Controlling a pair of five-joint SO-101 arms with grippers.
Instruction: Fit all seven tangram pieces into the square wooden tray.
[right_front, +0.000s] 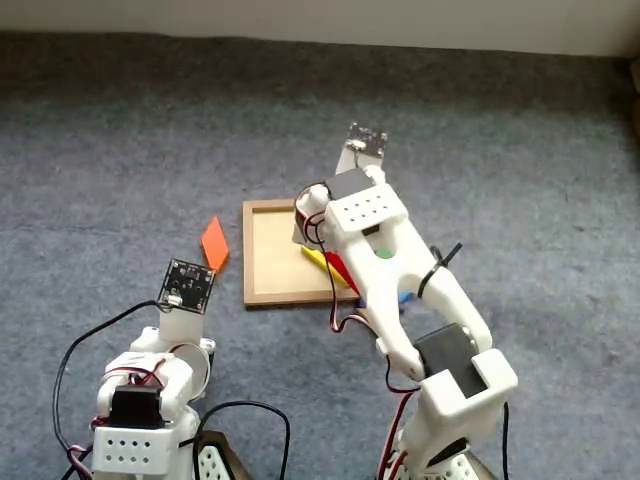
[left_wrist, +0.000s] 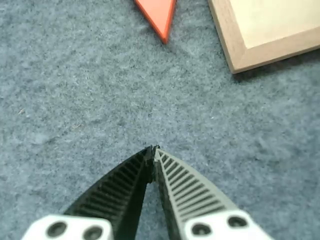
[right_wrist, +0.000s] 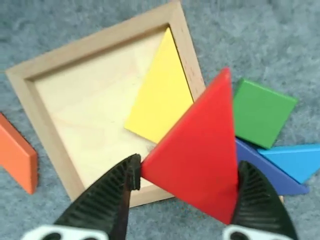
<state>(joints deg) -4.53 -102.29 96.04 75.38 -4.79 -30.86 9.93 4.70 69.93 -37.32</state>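
Note:
The square wooden tray (right_wrist: 50, 145) lies on grey carpet and holds a yellow triangle (right_wrist: 160, 97) against one corner. My right gripper (right_wrist: 189, 172) is open around a red triangle (right_wrist: 197, 155), which covers part of the tray's rim and a corner of the yellow piece. Beside the tray, on the carpet, lie a green square (right_wrist: 262, 112), a dark blue piece (right_wrist: 270, 172) and a light blue piece (right_wrist: 297, 160). An orange piece (right_front: 214, 243) lies left of the tray (right_front: 270, 255). My left gripper (left_wrist: 152, 148) is shut and empty over bare carpet, short of the orange piece (left_wrist: 157, 12).
The right arm (right_front: 385, 250) stretches over the tray's right side and hides part of it in the high view. The left arm (right_front: 150, 400) sits at the lower left. Open carpet lies beyond and left of the tray.

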